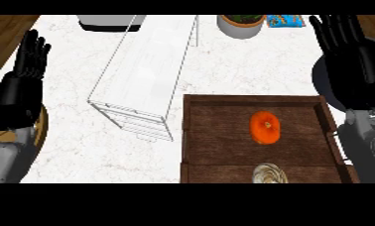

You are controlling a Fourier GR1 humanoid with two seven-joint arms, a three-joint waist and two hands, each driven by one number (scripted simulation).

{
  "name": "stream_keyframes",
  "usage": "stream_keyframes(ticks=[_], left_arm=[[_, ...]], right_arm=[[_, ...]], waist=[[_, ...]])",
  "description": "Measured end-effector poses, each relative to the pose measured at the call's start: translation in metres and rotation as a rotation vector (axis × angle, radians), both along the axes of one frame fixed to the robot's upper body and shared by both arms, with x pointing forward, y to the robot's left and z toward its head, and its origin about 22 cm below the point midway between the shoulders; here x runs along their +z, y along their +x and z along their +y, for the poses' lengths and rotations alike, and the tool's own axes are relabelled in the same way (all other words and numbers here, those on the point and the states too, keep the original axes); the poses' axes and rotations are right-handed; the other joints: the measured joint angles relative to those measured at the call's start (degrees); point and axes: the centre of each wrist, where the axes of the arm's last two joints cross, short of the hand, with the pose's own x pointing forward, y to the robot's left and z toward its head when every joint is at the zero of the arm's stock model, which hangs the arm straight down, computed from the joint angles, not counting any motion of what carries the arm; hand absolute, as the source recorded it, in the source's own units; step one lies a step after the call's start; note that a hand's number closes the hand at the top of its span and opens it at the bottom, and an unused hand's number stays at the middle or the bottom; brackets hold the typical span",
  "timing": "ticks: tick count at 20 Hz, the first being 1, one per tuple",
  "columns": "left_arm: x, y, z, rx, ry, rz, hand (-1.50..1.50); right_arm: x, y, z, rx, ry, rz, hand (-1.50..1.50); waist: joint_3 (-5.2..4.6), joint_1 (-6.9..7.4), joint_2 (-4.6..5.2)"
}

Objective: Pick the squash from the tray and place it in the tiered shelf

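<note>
A dark brown wooden tray [219,121] with a raised rim sits on the white marbled counter [73,86] at the lower right of the head view. On its planked floor lies the round orange squash [265,127], near the middle of the tray and slightly towards its right side, touching neither rim. Nearer the view's lower edge, also inside the tray, is a pale ribbed round object [270,174] (cut off by the frame, so I cannot tell what it is).

Left of the tray, just beside its upper-left corner, stands the white wire-framed tiered shelf [150,74], long and narrow, running diagonally up towards the far edge of the counter.

The black left hand [26,71] shows at the view's left edge, fingers straight and pointing upward — spread, holding nothing. The black right hand [344,56] is at the right edge, above the tray's far right corner, fingers likewise straight and apart, well clear of the squash.

Along the far edge sit a white appliance with a dark base [111,22], a grey pot with a plant [240,24] and a blue packet [284,20].
</note>
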Motion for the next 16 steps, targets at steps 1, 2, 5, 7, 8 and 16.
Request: stream_keyframes(ticks=[1, 2, 5, 7, 8, 16], left_arm=[[-0.002, -0.001, 0.003, -0.001, 0.005, 0.009, 0.0], [-0.007, -0.003, 0.001, -0.004, 0.008, 0.036, 0.0], [-0.04, -0.018, 0.0, -0.028, 0.016, 0.2, 0.0], [-0.061, -0.03, -0.001, -0.04, 0.018, 0.312, 0.0], [-0.07, -0.035, -0.005, -0.053, 0.012, 0.36, 0.0], [-0.103, -0.049, -0.03, -0.162, -0.003, 0.564, 0.0]], right_arm=[[0.0, -0.003, -0.003, -0.014, -0.014, -0.001, -1.5], [-0.001, -0.004, -0.011, -0.038, -0.046, 0.014, -1.5], [-0.012, -0.009, -0.045, -0.152, -0.191, 0.108, -1.5], [-0.025, -0.015, -0.076, -0.258, -0.361, 0.205, 1.5], [-0.033, -0.02, -0.09, -0.319, -0.437, 0.26, 1.5], [-0.084, -0.053, -0.117, -0.325, -0.309, 0.344, -1.5]], waist=[[-0.05, -0.19, 0.65], [-0.1, -0.43, 1.17], [-0.23, -1.72, 2.33], [-0.55, -3.05, 3.26], [-0.56, -3.55, 3.52], [-0.42, -1.72, 3.06]])
